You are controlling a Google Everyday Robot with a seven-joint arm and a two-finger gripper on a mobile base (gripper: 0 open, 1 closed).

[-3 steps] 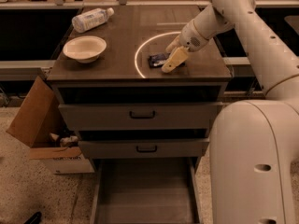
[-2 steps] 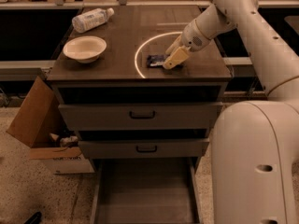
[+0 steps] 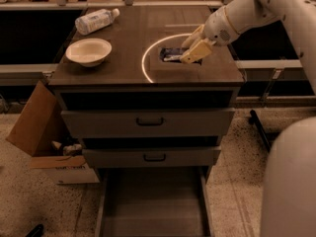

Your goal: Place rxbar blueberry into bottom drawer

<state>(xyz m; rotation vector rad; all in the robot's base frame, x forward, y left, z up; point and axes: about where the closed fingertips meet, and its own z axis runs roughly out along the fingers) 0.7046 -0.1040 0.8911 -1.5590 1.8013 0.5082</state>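
Note:
The rxbar blueberry (image 3: 170,55), a dark blue flat bar with white markings, is at the right middle of the cabinet top, inside a bright ring of light. My gripper (image 3: 193,47) comes in from the upper right and is shut on the bar's right end, holding it low over the top. The bottom drawer (image 3: 153,206) is pulled out at floor level below the cabinet front, a plain grey tray with nothing seen in it. The two upper drawers with black handles (image 3: 149,122) are shut.
A white bowl (image 3: 89,51) sits on the left of the cabinet top (image 3: 123,70). A clear water bottle (image 3: 96,20) lies at the back left. An open cardboard box (image 3: 42,132) stands on the floor left of the cabinet. My white arm (image 3: 291,181) fills the right edge.
My gripper has moved a little up and to the right, and the blue bar has shifted with it.

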